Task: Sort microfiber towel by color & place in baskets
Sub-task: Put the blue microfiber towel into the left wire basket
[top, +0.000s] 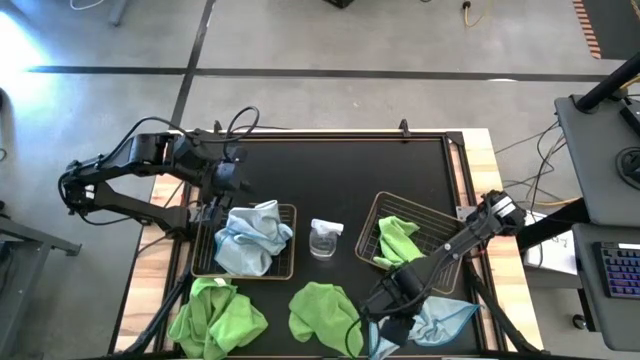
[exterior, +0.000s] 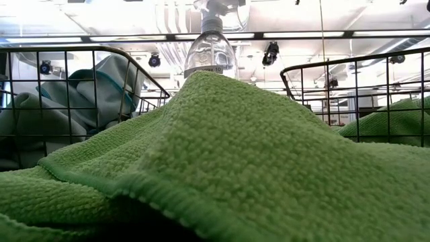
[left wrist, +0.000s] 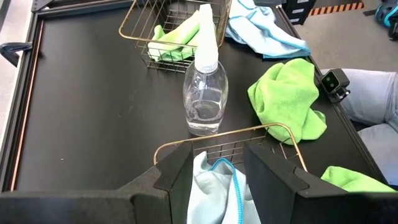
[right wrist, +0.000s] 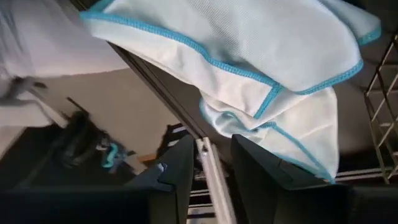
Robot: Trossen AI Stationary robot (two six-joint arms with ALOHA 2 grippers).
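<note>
Jeans-clad legs (left wrist: pixel 373 99) (both wrist views)

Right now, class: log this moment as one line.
left hand: over blue-towel basket | right hand: at pale blue towel, table edge | green towels: one in right basket, two on table
</note>
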